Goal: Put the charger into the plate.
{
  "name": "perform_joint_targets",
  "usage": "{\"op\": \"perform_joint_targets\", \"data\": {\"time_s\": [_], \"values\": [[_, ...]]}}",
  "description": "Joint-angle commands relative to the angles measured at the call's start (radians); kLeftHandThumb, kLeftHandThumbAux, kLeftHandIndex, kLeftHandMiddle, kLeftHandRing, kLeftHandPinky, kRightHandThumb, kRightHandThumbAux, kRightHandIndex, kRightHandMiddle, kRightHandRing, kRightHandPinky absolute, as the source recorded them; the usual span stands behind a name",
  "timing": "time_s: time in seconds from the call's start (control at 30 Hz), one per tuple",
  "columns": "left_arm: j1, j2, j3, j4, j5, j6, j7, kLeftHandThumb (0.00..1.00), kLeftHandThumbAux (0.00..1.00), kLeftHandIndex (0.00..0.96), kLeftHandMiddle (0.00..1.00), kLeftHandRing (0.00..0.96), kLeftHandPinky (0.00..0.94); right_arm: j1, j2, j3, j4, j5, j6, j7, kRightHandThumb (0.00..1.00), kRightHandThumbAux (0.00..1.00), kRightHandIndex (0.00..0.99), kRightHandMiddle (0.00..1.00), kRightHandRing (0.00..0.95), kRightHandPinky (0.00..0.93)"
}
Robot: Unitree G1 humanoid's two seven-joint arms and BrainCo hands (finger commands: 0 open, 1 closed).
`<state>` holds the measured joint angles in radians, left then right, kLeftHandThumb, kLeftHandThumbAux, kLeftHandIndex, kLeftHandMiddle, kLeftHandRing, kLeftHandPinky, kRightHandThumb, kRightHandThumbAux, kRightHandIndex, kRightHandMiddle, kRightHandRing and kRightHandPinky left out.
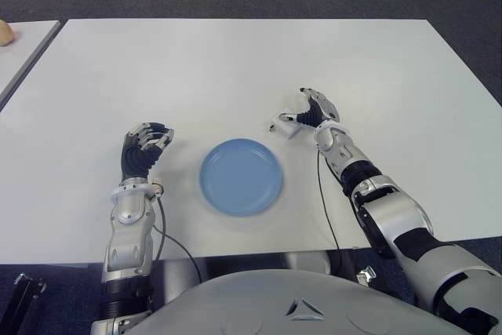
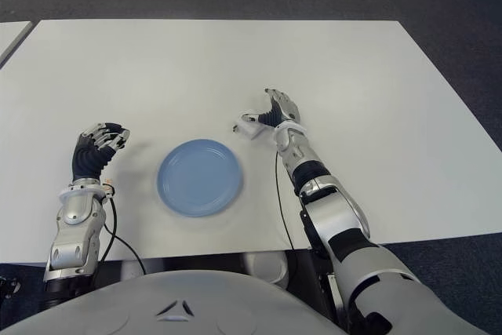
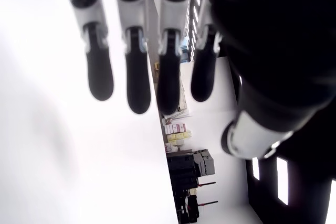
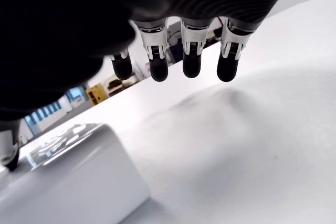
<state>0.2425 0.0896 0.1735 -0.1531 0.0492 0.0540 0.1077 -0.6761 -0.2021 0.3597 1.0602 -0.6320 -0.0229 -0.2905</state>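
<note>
A small white charger (image 1: 284, 125) lies on the white table (image 1: 235, 60), just right of and beyond the round blue plate (image 1: 241, 176). My right hand (image 1: 303, 112) arches over the charger's right side with its fingers spread. In the right wrist view the charger (image 4: 68, 177) sits under the palm, the fingertips (image 4: 191, 69) hang past it, and nothing is gripped. The plate holds nothing. My left hand (image 1: 147, 140) shows left of the plate, fingers loosely bent and holding nothing.
A second table's edge (image 1: 20, 56) runs along the far left, with a tan object (image 1: 5, 33) on it. A black cable (image 1: 322, 198) trails beside my right forearm. Dark carpet lies beyond the table's far edge.
</note>
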Motion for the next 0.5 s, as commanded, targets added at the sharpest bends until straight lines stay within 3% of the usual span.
{"op": "perform_joint_targets", "data": {"time_s": [0.03,0.27,0.5], "values": [[0.005,0.000,-0.005,-0.002,-0.001,0.014,-0.012,0.707,0.720,0.424,0.434,0.446,0.440,0.042,0.005,0.029,-0.003,0.001,0.006,0.034,0.276,0.536,0.000,0.000,0.000,0.000],[0.000,0.002,-0.008,-0.004,0.004,0.027,-0.011,0.706,0.721,0.424,0.431,0.446,0.442,0.088,-0.006,0.050,-0.096,0.001,0.046,0.092,0.276,0.575,0.000,0.000,0.000,0.000],[-0.001,0.002,-0.011,-0.005,0.009,0.024,-0.009,0.706,0.721,0.424,0.434,0.447,0.445,0.171,-0.037,0.079,-0.281,-0.018,0.128,0.177,0.298,0.601,0.000,0.000,0.000,0.000]]}}
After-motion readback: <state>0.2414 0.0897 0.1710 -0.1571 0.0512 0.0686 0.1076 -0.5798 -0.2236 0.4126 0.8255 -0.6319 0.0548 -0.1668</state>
